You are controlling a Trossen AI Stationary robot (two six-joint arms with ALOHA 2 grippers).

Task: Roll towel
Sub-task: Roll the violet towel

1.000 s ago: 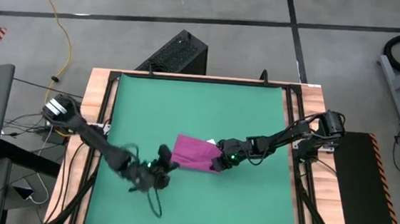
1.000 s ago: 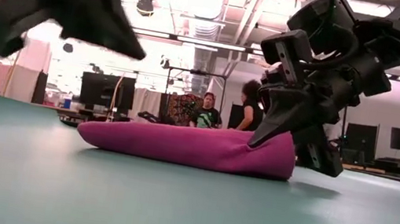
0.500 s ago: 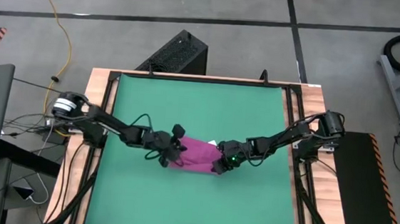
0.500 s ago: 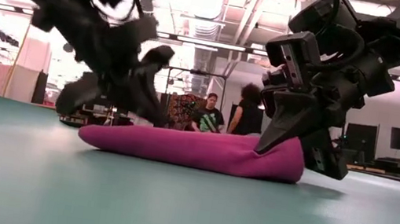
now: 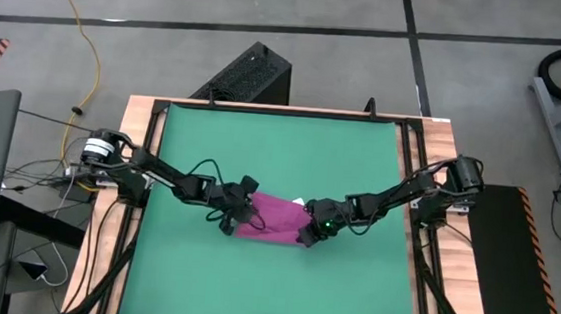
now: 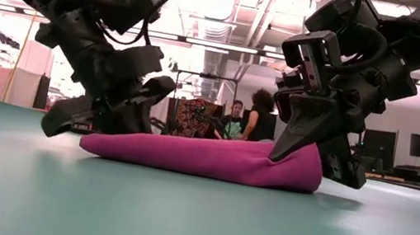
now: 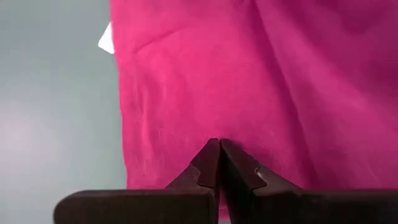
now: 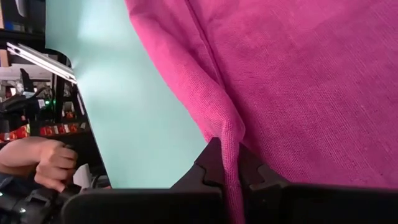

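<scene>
**Roll towel: both jaws at the cloth, fold pinched on the right**

Small magenta-purple soft cloth towel (image 5: 274, 218) lying folded and low on the green mat (image 5: 280, 157) of the bench, about mid-width, toward the near half. Small white tag (image 7: 107, 39) showing at one edge.

Right gripper (image 5: 307, 233) at the towel's right end, jaws clamped on a raised ridge of fabric; right wrist view shows the fold caught between the two dark fingers (image 8: 208, 163). Low view: that end lifted slightly into a hump under the gripper.

Left gripper (image 5: 229, 219) at the towel's left end, jaws together, tips pressed onto or just against the cloth edge; no fabric visibly between them in the left wrist view. Whether pressing down or only touching: cannot tell.

Step in hand, judged: turning the pinched edge over to build the roll.

To do well: keep pinch firm, carry the right end low across the cloth, hold left end pinned flat so the towel does not slide on the mat, keep both ends level for an even roll.
</scene>
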